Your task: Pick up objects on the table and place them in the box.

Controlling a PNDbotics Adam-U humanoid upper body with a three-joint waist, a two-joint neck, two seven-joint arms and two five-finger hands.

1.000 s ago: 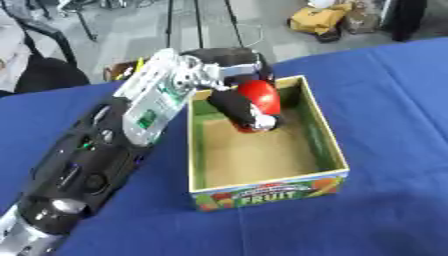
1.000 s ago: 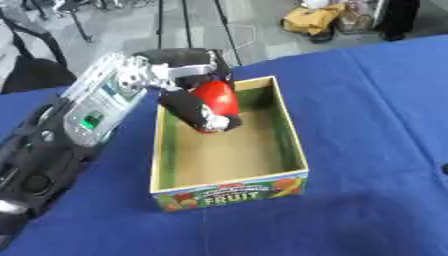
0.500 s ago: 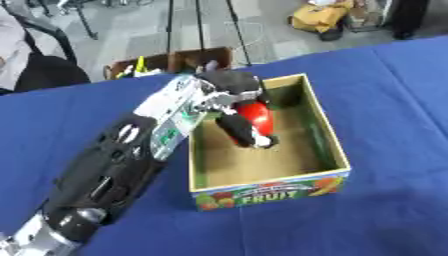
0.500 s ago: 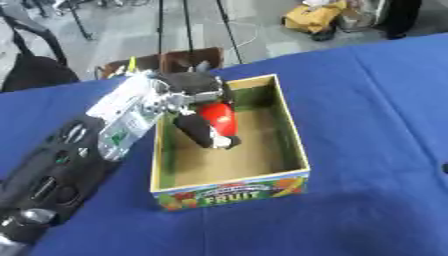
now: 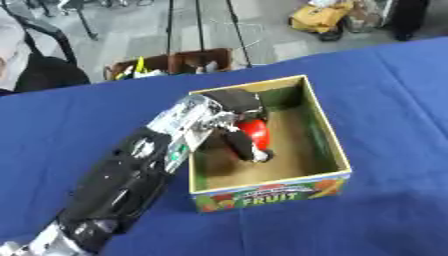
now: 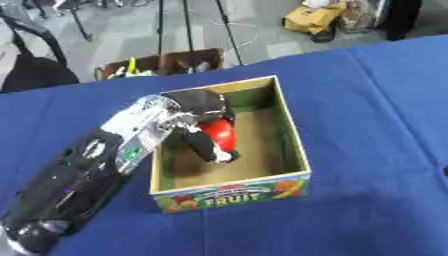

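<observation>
My left hand (image 5: 234, 116) reaches down into the open cardboard box (image 5: 325, 134) with "FRUIT" printed on its front, on the blue tablecloth (image 5: 402, 105). Its fingers are curled round a round red object (image 5: 255, 131), held low inside the box near the middle. Whether the object touches the box floor is unclear. The black and silver forearm (image 5: 131, 175) runs from the lower left corner up to the box. My right hand shows in neither view.
Beyond the table's far edge stand a crate of small items (image 5: 166, 64), tripod legs (image 5: 198, 25) and a yellow bag (image 5: 319, 17) on the floor. A dark chair (image 5: 44, 70) stands at the far left.
The left hand has sunk deeper into the box with the red object, from above the rim to near the floor. The box and background have not shifted, so the camera kept still.
</observation>
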